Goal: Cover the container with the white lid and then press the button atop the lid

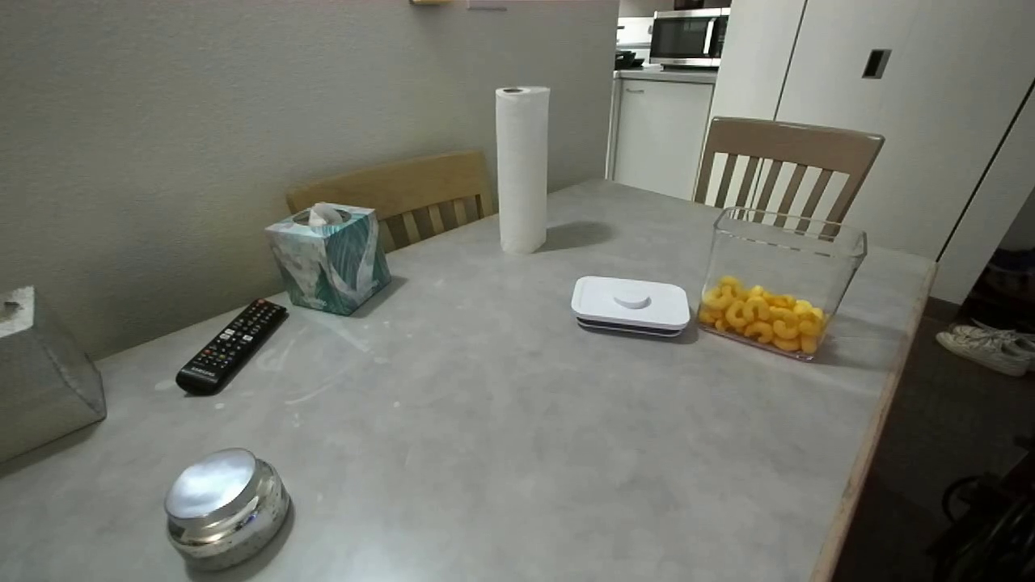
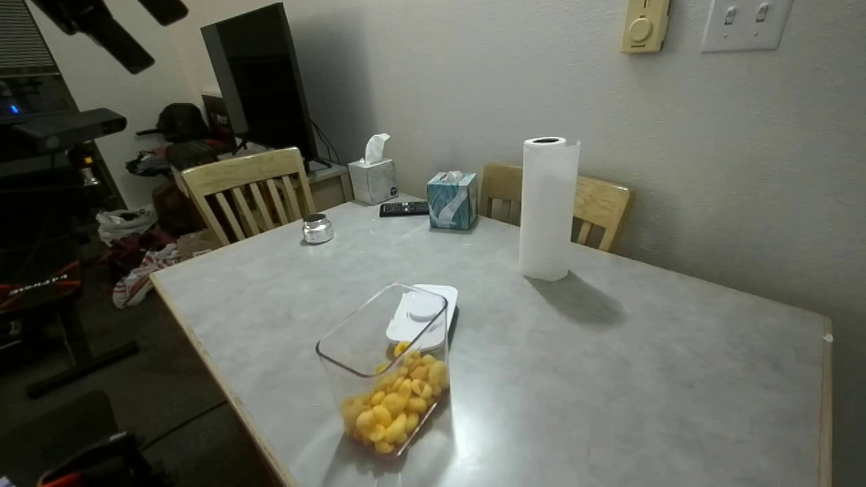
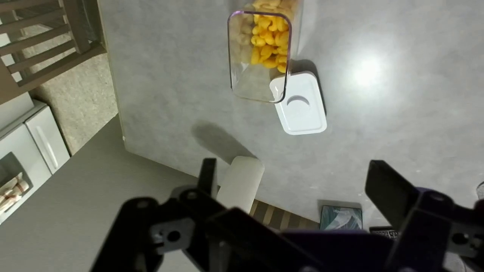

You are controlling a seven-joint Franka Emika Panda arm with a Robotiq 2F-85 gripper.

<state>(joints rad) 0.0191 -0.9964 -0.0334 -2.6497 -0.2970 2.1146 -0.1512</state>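
Observation:
The container [image 1: 776, 319] is a clear box with yellow-orange snack pieces, standing upright and uncovered on the grey table. It shows in both exterior views [image 2: 392, 399] and in the wrist view [image 3: 264, 41]. The white lid [image 1: 594, 299] lies flat beside the container, its button [image 1: 631, 299] facing up. The lid [image 3: 304, 119] and button [image 3: 298, 102] show in the wrist view; in an exterior view the lid [image 2: 443, 292] is partly behind the container's clear wall. My gripper [image 3: 293, 164] is open and empty, high above the table. Its fingers [image 2: 159, 37] show at an exterior view's top left corner.
A paper towel roll [image 1: 522, 170] stands near the wall. A teal tissue box [image 1: 331, 263], a black remote [image 1: 232, 347], a grey tissue box [image 2: 374, 181] and a shiny metal jar [image 1: 226, 509] are on the table [image 1: 485, 453]. Chairs [image 1: 788, 153] stand around it.

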